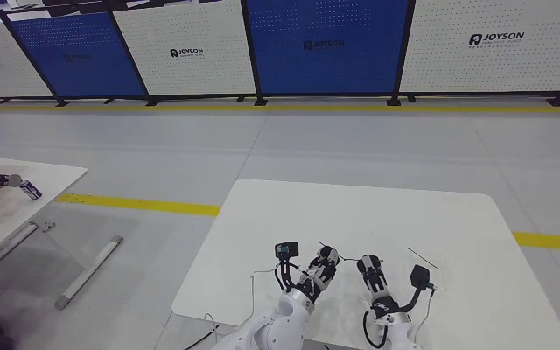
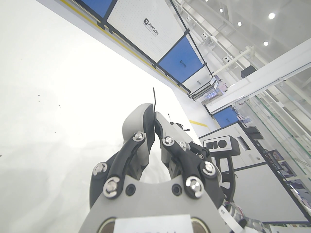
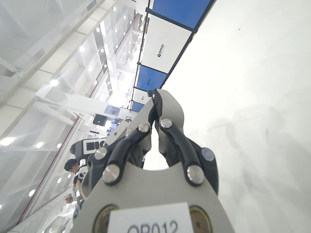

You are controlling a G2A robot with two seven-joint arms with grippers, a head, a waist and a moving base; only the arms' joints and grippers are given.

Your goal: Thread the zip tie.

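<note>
we see the white table (image 1: 367, 214) with both arms low over its near edge. the left gripper (image 2: 154, 112) has its jaws pressed together on the zip tie (image 2: 154, 97), whose thin black tail sticks out past the pads. the right gripper (image 3: 155, 96) is closed too, with a small black bit, likely the tie's head, peeking from its tip. a second strip (image 1: 422, 257), perhaps another tie, lies on the table near the right arm. we judge the tie very light, springy and slick, so it will bow and twist if held far back. it is better to pinch the tail near its tip and the head by its flat sides, leaving the slot clear.
</note>
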